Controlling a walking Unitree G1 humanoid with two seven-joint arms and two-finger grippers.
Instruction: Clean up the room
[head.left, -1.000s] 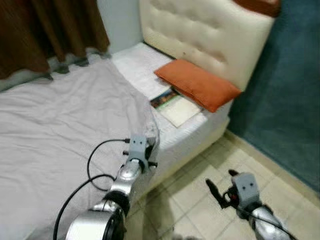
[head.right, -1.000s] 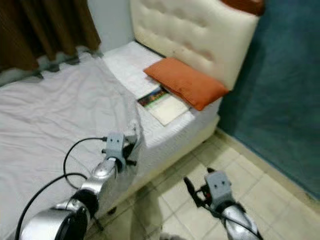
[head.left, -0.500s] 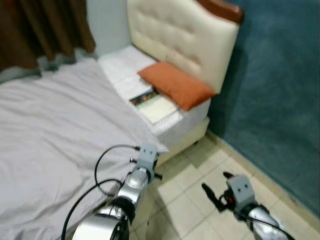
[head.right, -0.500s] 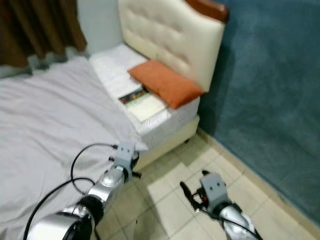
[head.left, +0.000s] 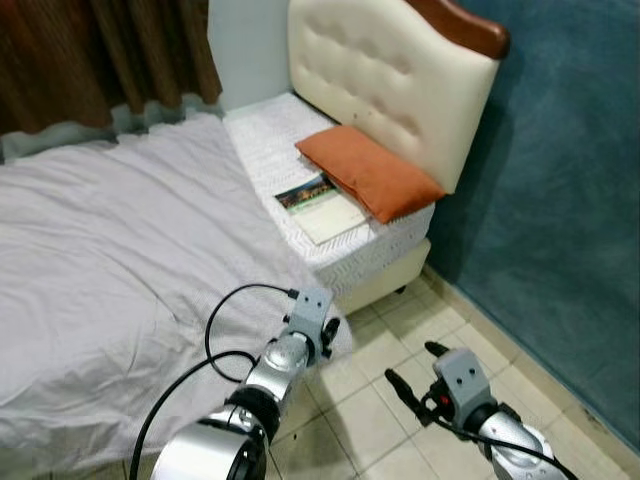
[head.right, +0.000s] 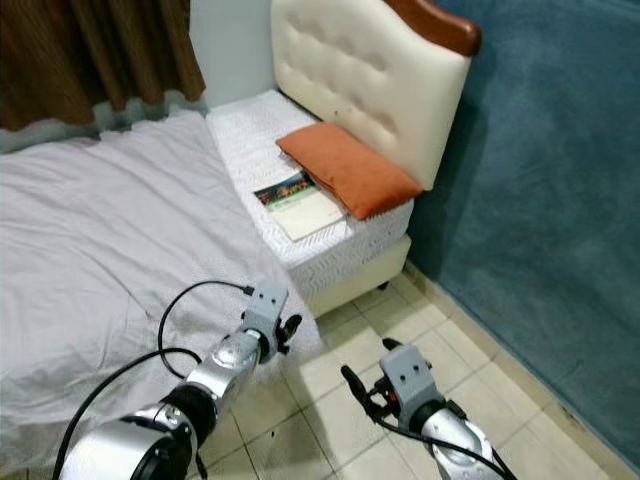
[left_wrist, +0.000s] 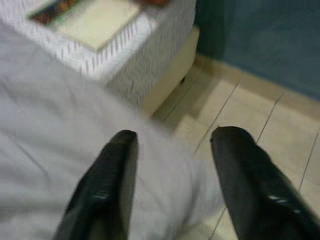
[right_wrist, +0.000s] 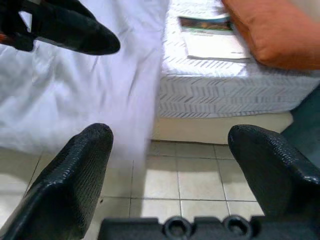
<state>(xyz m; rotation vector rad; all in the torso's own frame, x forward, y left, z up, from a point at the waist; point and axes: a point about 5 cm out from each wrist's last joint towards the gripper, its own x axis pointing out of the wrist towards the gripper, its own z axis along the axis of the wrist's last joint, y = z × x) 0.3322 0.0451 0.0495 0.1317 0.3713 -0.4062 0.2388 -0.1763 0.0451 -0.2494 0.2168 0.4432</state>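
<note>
The left gripper (head.left: 322, 336) has let the sheet (head.left: 110, 260) go, jaws open like the right gripper (head.left: 418, 373), so the bed looks covered.

We see a pale grey sheet (head.left: 110, 250) on the bed. The mattress (head.left: 265, 140) is white with a little zigzag pattern. An orange pillow (head.left: 368, 172) lies on it. Beside the pillow is a book (head.left: 320, 205) with a cream cover and a dark strip full of colours at one end. The headboard (head.left: 385, 75) is cream with buttons and a brown wood top. The wall (head.left: 570, 170) is dark blue-green. The curtain (head.left: 95, 50) is brown. The floor (head.left: 400, 400) has cream tiles. Our left tool (left_wrist: 170, 165) and right tool (right_wrist: 172, 165) have black fingers, on silver arms.
</note>
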